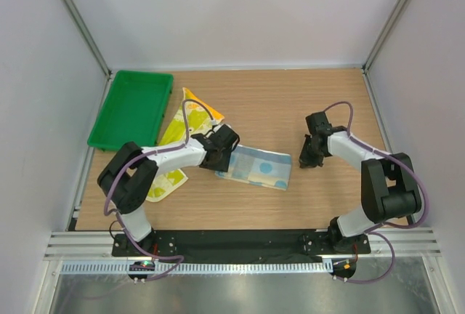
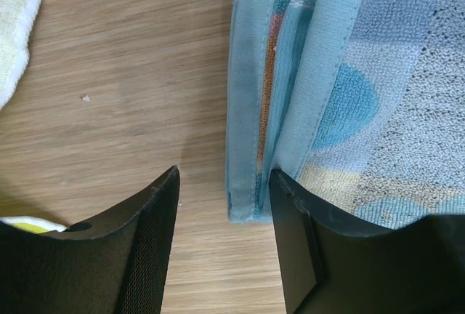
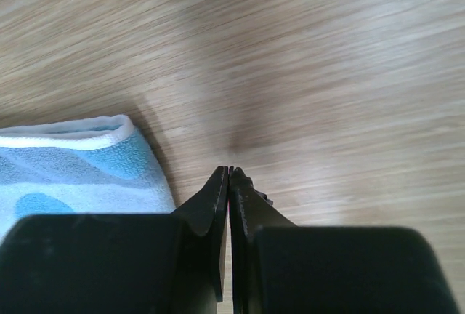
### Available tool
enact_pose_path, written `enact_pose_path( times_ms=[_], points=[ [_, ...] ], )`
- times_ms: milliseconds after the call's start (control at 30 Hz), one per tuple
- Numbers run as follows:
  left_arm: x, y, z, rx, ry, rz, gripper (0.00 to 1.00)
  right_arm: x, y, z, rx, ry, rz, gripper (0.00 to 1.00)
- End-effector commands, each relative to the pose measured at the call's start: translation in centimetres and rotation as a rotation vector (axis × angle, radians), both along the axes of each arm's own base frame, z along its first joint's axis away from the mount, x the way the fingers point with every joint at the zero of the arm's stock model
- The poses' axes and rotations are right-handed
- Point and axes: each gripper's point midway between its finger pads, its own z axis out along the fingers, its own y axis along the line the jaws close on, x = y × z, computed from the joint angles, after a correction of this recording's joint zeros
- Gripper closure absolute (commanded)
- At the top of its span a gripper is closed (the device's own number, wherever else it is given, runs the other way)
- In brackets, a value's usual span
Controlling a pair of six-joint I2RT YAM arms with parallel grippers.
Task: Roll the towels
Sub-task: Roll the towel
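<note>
The light blue towel (image 1: 258,166) lies folded flat at the table's middle, its layered hem (image 2: 251,110) showing in the left wrist view. My left gripper (image 1: 218,155) sits low at its left end, open (image 2: 224,183). The hem's corner lies between the fingers, close against the right finger (image 2: 298,248) and apart from the left finger (image 2: 138,248). The yellow-green towel (image 1: 190,110) lies crumpled to the left, partly under my left arm. My right gripper (image 1: 311,155) hovers just right of the blue towel (image 3: 73,176), shut (image 3: 229,172) and holding nothing.
A green plastic tray (image 1: 131,110) stands at the back left corner. White walls with metal posts close in the table on three sides. Bare wood (image 1: 320,103) stretches behind and to the right of the blue towel.
</note>
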Motion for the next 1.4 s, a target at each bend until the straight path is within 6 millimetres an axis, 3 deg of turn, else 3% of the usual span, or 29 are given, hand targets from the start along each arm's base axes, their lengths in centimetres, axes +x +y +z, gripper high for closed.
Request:
enact_pose_path(
  times_ms=[0, 100, 300, 433, 567, 667, 767, 867, 967, 1067, 1233, 1367],
  points=[
    [-1.3, 3.4, -2.3, 0.178, 0.064, 0.015, 0.46, 1.0, -2.1, 3.0, -0.107, -0.077, -0.035, 0.9],
    [-0.3, 3.4, 0.0, 0.2, 0.015, 0.008, 0.46, 1.0, -1.7, 4.4, -0.076, -0.115, -0.043, 0.86],
    [2.1, 2.8, 7.1, 0.273, -0.187, 0.014, 0.34, 0.6, -2.4, 8.2, -0.074, -0.23, -0.081, 0.7],
    [2.2, 0.3, 11.6, 0.312, -0.342, -0.018, 0.31, 0.3, -3.4, 10.2, -0.1, -0.301, -0.136, 0.58],
    [-0.1, -6.0, 14.2, 0.212, -0.44, -0.144, 0.35, -0.3, -4.4, 12.0, -0.119, -0.36, -0.184, 0.54],
    [-2.1, -11.1, 13.8, 0.066, -0.42, -0.267, 0.39, -0.7, -5.6, 13.3, -0.163, -0.393, -0.235, 0.55],
    [-4.2, -15.0, 12.0, -0.057, -0.349, -0.355, 0.42, -1.2, -6.8, 15.1, -0.198, -0.431, -0.284, 0.54],
    [-5.5, -17.9, 10.5, -0.134, -0.319, -0.411, 0.42, -1.7, -7.7, 17.4, -0.213, -0.487, -0.333, 0.55],
    [-6.2, -19.6, 8.6, -0.181, -0.286, -0.441, 0.42, -2.0, -7.9, 19.9, -0.188, -0.567, -0.356, 0.55],
    [-5.7, -19.2, 7.1, -0.15, -0.291, -0.397, 0.44, -2.4, -7.8, 20.9, -0.171, -0.586, -0.354, 0.58],
    [-4.6, -16.9, 4.5, -0.12, -0.263, -0.287, 0.58, -2.9, -7.7, 20.9, -0.169, -0.576, -0.335, 0.66],
    [-4.5, -15.5, 2.5, -0.106, -0.229, -0.248, 0.6, -3.1, -7.6, 20.5, -0.165, -0.572, -0.331, 0.68]
  ],
)
